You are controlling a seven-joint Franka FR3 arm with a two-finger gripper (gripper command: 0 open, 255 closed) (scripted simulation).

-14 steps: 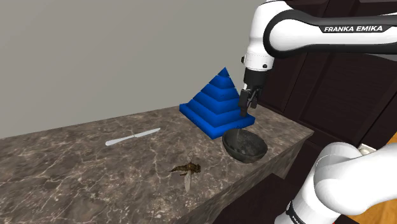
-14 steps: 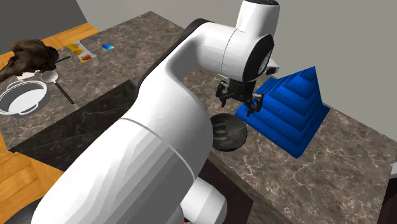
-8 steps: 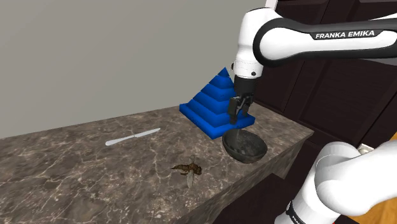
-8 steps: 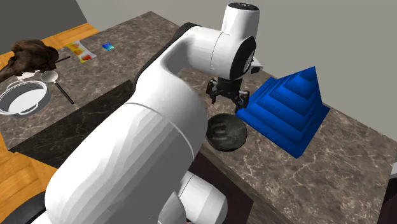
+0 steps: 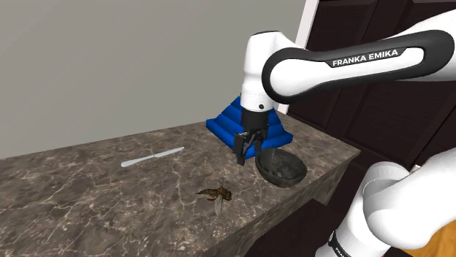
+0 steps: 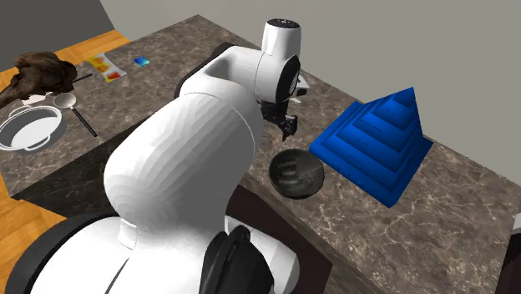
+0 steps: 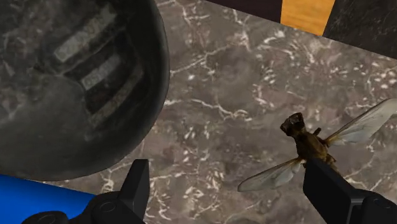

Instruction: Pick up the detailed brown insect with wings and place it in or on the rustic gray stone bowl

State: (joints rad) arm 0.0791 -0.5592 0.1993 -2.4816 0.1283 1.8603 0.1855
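Hovering above the counter between stone bowl and insect, the gripper is held spread and empty, presumably so the wings can be straddled.

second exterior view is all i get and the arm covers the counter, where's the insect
Observer: The insect lies on the counter, to the shoulder view's left of the bowl.
Operator: is it held
Observer: No. In the wrist view the gripper is open and clasps nothing.
Operator: anything else near it
Observer: A knife lies farther back in the shoulder view, apart from it.
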